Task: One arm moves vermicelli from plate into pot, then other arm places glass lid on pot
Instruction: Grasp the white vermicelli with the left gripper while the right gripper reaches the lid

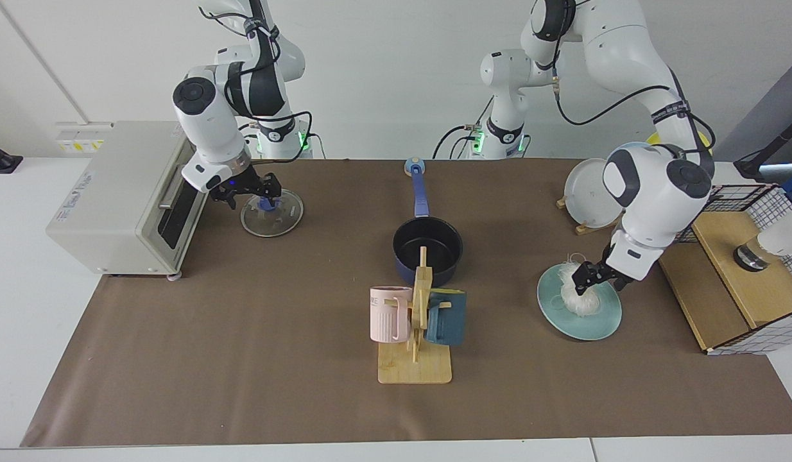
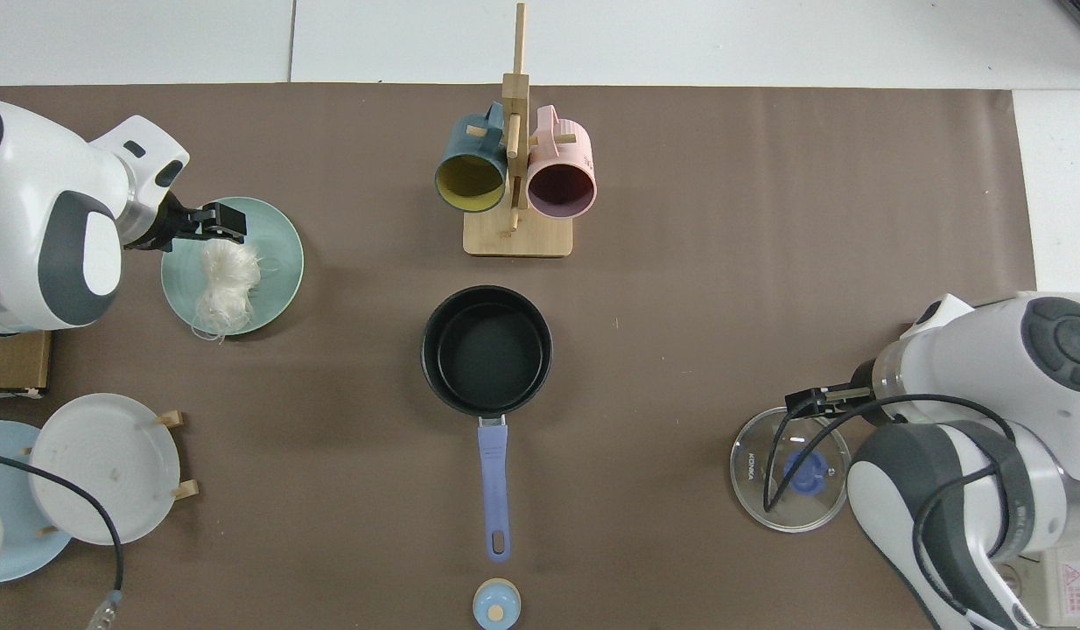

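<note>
Facing view and top view, same moment. Left gripper [image 1: 592, 277], on the arm whose base stands at the far edge of the table, hangs low over the vermicelli [image 1: 577, 294], its dark fingers [image 2: 225, 220] reaching the top of the white tangle; they are spread wide, not closed on the threads. Vermicelli lies on the plate [image 1: 598, 320], a pale teal disc on the brown table mat [image 1: 242, 333] towards the end where a wire basket with a wooden box [image 1: 730, 276] stands. Right gripper [image 1: 251, 192] is down at the glass lid [image 1: 272, 215], just above the blue knob [image 2: 801, 470]; its claw is wide open too. Glass lid rests flat on the mat beside the toaster oven [image 1: 123, 199], near the far edge. Pot [image 1: 427, 247] stands at the middle of the mat with nothing inside, its long handle [image 2: 493, 490] pointing to the far edge, well apart from both plate and lid. Wooden mug rack [image 1: 415, 346] with a pink mug [image 1: 389, 313] and a dark teal mug [image 1: 447, 317] stands just beside the pot on its near side. White plate [image 1: 585, 192] leans in a rack at the far edge.
</note>
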You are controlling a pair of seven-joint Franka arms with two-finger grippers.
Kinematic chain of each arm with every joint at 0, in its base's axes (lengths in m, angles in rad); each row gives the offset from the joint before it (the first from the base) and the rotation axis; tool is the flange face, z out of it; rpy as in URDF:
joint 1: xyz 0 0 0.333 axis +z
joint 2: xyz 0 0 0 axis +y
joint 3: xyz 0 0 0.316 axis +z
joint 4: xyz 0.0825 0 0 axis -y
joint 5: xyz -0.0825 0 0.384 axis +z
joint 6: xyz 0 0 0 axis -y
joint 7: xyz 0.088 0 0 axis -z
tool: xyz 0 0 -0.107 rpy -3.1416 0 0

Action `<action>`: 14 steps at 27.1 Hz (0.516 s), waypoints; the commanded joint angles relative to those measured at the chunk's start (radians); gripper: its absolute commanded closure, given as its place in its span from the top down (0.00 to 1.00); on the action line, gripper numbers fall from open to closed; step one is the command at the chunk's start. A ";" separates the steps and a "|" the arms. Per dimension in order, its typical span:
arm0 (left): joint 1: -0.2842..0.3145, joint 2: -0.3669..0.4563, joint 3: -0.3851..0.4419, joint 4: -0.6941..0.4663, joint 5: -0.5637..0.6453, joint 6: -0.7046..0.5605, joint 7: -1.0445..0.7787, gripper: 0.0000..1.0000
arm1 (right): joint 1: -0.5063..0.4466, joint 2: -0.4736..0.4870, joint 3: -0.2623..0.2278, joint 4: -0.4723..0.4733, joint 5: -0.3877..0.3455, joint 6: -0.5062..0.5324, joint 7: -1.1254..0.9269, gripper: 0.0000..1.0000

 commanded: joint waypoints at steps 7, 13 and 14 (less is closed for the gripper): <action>-0.013 -0.010 0.001 -0.149 -0.013 0.095 0.036 1.00 | -0.003 -0.049 -0.002 -0.184 0.000 0.142 0.004 1.00; -0.011 -0.002 0.001 -0.197 -0.013 0.173 0.036 1.00 | -0.006 -0.052 -0.002 -0.216 0.000 0.152 0.004 1.00; -0.011 0.001 0.001 -0.197 -0.013 0.181 0.036 1.00 | -0.006 -0.054 -0.002 -0.222 0.000 0.153 0.004 1.00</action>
